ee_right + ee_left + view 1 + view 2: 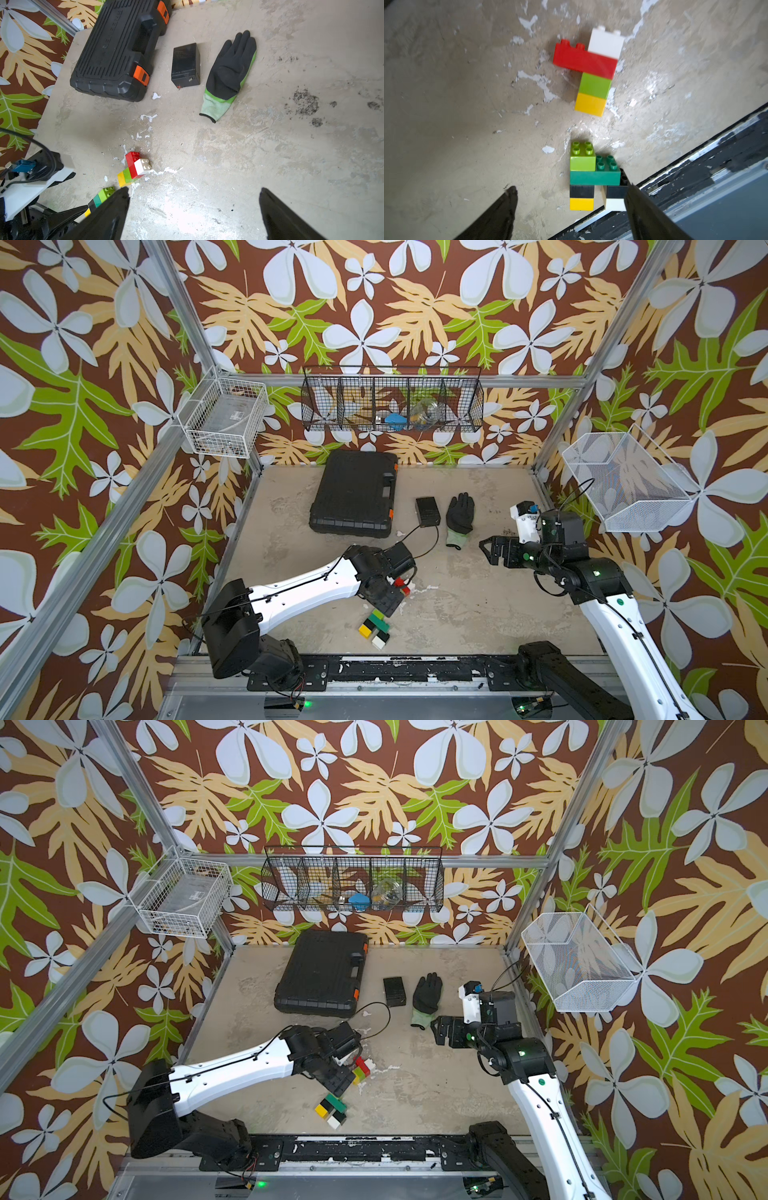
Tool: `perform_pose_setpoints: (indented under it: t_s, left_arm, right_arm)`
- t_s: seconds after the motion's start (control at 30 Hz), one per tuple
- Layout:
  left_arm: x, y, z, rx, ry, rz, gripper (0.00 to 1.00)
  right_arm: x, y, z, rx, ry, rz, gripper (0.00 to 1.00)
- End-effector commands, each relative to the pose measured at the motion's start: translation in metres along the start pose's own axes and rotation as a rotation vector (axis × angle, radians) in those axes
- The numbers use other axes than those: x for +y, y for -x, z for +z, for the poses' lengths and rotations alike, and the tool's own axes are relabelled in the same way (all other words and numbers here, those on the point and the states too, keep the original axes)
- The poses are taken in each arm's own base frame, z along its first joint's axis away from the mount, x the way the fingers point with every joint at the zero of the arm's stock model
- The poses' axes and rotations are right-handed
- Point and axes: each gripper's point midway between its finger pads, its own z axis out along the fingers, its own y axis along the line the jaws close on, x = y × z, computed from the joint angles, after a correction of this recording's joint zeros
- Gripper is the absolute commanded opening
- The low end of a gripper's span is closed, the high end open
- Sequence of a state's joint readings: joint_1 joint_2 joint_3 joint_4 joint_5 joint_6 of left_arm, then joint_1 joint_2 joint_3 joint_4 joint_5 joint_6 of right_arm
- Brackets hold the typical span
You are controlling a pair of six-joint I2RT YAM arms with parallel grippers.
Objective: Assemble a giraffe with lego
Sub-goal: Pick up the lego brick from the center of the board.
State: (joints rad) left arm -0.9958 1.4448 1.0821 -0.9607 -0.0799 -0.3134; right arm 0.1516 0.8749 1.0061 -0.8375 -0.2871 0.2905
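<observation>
Lego (593,89) lies in two joined pieces on the table (478,614), and neither piece is held. The body piece (595,177) is a long dark green brick with a lime square on one end and two legs, one black then yellow, one black then white. It lies on its side close to the table's front edge, where the arms are mounted, left of the middle. The head piece (586,62), a white square and a long red brick above a lime and a yellow square, lies on its side just farther in from that edge. It is near the body piece but apart from it, with bare table between its yellow end and the lime studs.

The left gripper (566,180) hangs over the body piece with its jaws spread wide. One finger (500,212) stands clear of the yellow leg. The other finger (643,207) crosses in front of the white leg's outer edge; I cannot tell whether they touch. The right gripper (194,193) hovers over the table's right half with its jaws wide apart and nothing between them.

A glove (460,514) lies palm up near the right gripper. A small black box (428,511) sits just beside it, and a black case (353,493) lies against the back edge, left of the middle.
</observation>
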Motion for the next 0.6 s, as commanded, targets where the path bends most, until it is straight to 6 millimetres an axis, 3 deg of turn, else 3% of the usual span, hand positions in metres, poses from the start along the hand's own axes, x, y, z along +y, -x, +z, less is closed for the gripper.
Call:
perform_pose_setpoints:
  t_s: [0.0, 0.27, 0.57]
  left_arm:
    - [-0.004, -0.005, 0.005, -0.005, -0.036, -0.03, 0.84]
    - [-0.016, 0.0, 0.017, 0.004, -0.085, -0.005, 0.82]
    - [-0.011, -0.015, 0.045, 0.058, -0.053, -0.016, 0.79]
  right_arm:
    - [0.004, -0.011, 0.007, 0.02, 0.044, 0.051, 1.0]
    - [0.001, -0.014, 0.007, 0.001, 0.031, 0.079, 1.0]
    - [-0.002, -0.014, -0.006, -0.017, 0.002, 0.098, 1.0]
